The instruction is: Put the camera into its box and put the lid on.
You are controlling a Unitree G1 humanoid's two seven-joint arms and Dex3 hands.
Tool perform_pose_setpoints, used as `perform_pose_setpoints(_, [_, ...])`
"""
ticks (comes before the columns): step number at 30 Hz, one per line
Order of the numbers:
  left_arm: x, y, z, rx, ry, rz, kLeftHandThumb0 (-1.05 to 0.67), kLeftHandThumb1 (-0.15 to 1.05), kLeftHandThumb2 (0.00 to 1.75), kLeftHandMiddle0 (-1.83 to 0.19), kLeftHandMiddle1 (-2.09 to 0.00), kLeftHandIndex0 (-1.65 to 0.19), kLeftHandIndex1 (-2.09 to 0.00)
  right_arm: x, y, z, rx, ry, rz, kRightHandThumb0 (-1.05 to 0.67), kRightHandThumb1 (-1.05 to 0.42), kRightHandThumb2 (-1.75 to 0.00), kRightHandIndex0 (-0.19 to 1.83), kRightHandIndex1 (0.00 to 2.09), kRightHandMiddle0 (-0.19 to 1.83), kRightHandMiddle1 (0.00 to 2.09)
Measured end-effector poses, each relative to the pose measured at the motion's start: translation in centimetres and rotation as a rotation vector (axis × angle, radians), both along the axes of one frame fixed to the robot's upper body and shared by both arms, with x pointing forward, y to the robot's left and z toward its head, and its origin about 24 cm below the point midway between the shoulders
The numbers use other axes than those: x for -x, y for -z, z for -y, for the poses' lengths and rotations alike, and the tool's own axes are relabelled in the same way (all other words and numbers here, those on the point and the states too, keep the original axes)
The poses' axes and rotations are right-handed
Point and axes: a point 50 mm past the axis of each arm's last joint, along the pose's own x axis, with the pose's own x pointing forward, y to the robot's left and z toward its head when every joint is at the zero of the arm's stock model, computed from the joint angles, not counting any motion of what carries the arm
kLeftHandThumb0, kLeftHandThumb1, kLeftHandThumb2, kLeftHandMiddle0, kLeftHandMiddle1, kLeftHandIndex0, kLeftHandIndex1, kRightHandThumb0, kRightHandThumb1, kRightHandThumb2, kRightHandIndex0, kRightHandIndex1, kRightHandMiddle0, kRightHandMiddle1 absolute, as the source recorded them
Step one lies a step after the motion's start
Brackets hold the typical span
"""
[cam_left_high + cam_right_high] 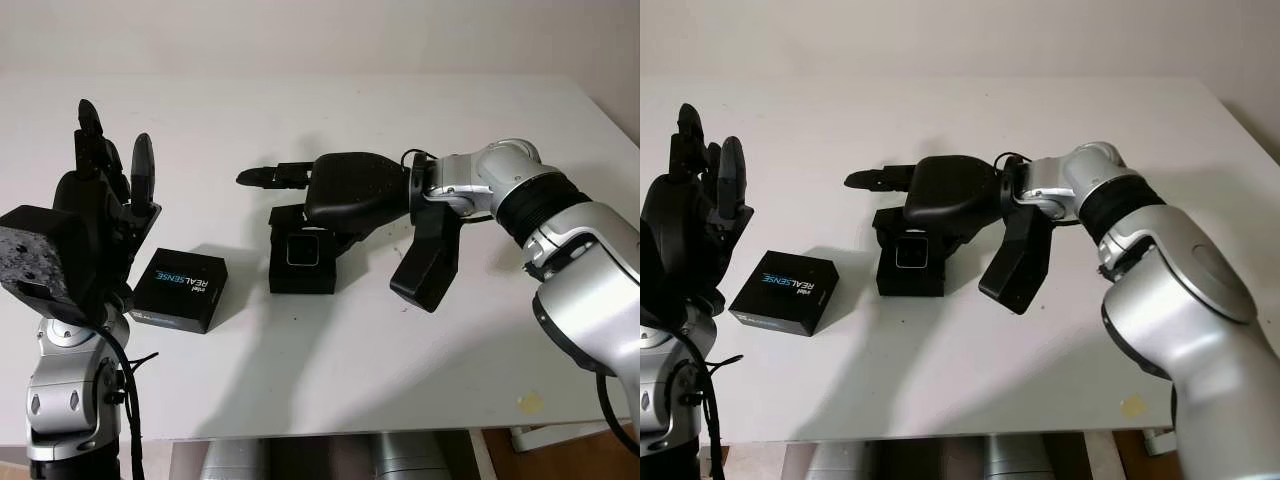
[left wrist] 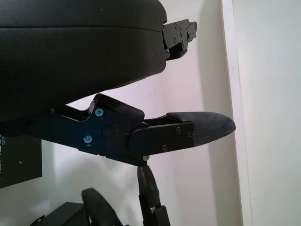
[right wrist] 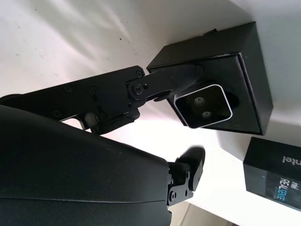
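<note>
2 hands work over the white table (image 1: 330, 380). The right hand (image 1: 345, 190) hovers mid-table, just over the box (image 1: 302, 262), holding nothing, fingers mostly uncurled. The left hand (image 1: 100, 220) is raised near the left edge, open. The lid (image 1: 180, 289) lies left of the box. The camera (image 3: 203, 106) sits in the box.

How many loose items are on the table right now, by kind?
Camera: 1, sitting in the box
Box: 1, open
Lid: 1, printed RealSense, lying beside the box
Total: 3
</note>
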Motion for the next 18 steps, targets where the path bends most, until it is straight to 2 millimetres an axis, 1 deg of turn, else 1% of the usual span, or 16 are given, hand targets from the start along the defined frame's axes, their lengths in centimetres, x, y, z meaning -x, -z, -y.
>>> perform_pose_setpoints(5, [0.0,0.0,0.0,0.001,-0.001,-0.005,-0.73,1.05,0.53,0.19,-0.03,0.19,0.00,-0.2,-0.4,0.1,0.017,0.021,0.022,-0.62,-0.91,-0.05,-0.19,0.00,-0.19,0.03])
perform_pose_setpoints(9, [0.0,0.0,0.0,0.001,0.000,-0.005,-0.73,1.05,0.52,0.19,-0.03,0.19,0.00,-0.5,-1.0,0.4,0.021,0.048,0.039,-0.65,-0.90,-0.05,-0.19,0.00,-0.19,0.00])
perform_pose_setpoints(15, [0.0,0.1,0.0,0.001,0.003,-0.006,-0.73,1.05,0.53,0.19,-0.03,0.19,0.00,-0.9,-3.3,0.6,-0.067,0.084,0.076,-0.72,-0.88,-0.05,-0.19,0.00,-0.19,0.00])
perform_pose_setpoints(16, [0.0,0.1,0.0,0.001,0.004,-0.006,-0.73,1.05,0.53,0.19,-0.03,0.19,0.00,-0.9,-3.7,0.6,-0.078,0.091,0.080,-0.72,-0.88,-0.05,-0.19,0.00,-0.19,0.00])
perform_pose_setpoints(18, [0.0,0.1,0.0,0.002,0.004,-0.007,-0.74,1.05,0.53,0.19,-0.03,0.19,0.00,-1.0,-4.6,0.6,-0.138,0.116,0.061,-0.67,-0.86,-0.04,-0.19,0.00,-0.19,0.00])
